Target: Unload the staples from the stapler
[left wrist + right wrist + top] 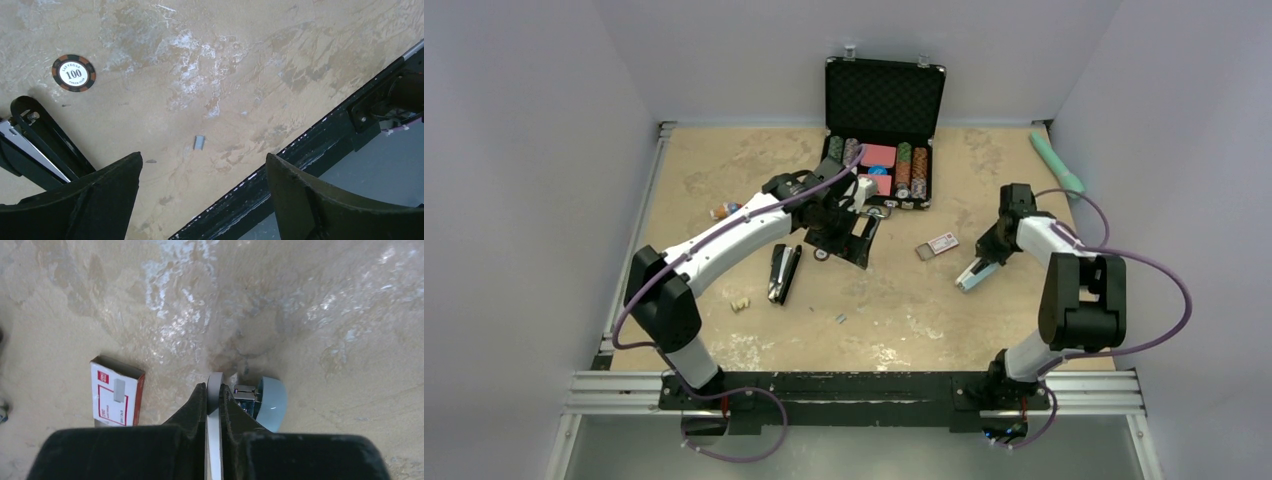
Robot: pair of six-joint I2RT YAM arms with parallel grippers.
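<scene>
The black stapler (782, 272) lies on the table left of centre. In the left wrist view its black arms and silvery channel (31, 145) show at the left edge. The staples (840, 319), a tiny grey strip, lie loose on the table to its right and show in the left wrist view (199, 143). My left gripper (856, 243) is open and empty, hovering above the table beyond the stapler; in its wrist view (203, 162) the strip lies between the spread fingers. My right gripper (982, 266) is shut on the grey arm (214, 390) of a small light-blue stapler-like object (271, 402).
An open black case of poker chips (884, 130) stands at the back. A loose chip (73, 73) lies near the stapler. A red-and-white staple box (941, 245) lies mid-right. A cream lump (740, 304) sits front left. A teal tube (1056, 163) lies far right.
</scene>
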